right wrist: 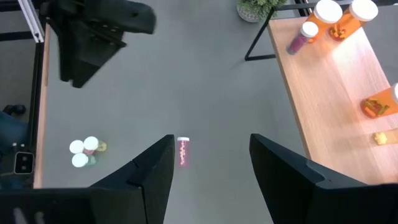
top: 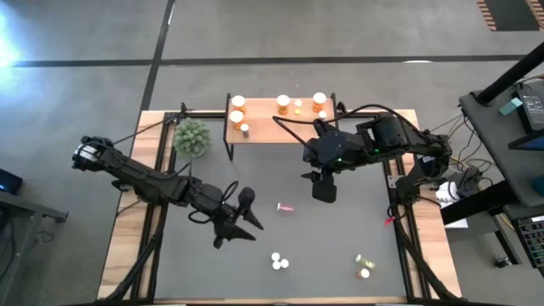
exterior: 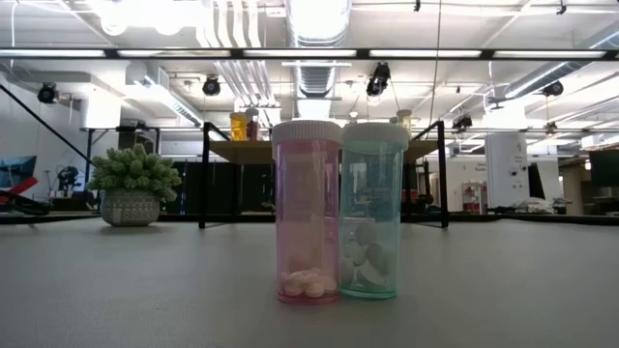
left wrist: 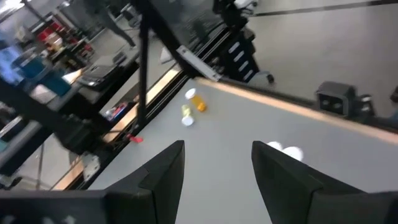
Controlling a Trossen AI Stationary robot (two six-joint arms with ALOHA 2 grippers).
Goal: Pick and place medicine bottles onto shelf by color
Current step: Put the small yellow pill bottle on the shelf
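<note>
The dark grey mat (top: 340,246) covers most of the table, and the light-wood shelf (top: 263,127) stands at its far edge, already carrying several orange bottles (top: 283,104) and one small pink bottle (top: 244,129) near its left end.

The right gripper (top: 324,192) hangs over the middle of the mat, just in front of the shelf, its fingers parted and holding nothing. The left gripper (top: 240,219) hovers over the left-centre of the mat, likewise parted and empty.

The small pink bottle lying on its side (top: 286,207) rests on the mat between the two grippers. In the right wrist view it sits just ahead of the right gripper (right wrist: 210,163), near the inner edge of one finger, and that same bottle (right wrist: 183,151) seems to have its long axis running along the fingers' reach rather than across the gap, though it is small. Both grippers are about equally near; since the left one is moving while the right one is still, I judge the left the likelier to take it.
</note>
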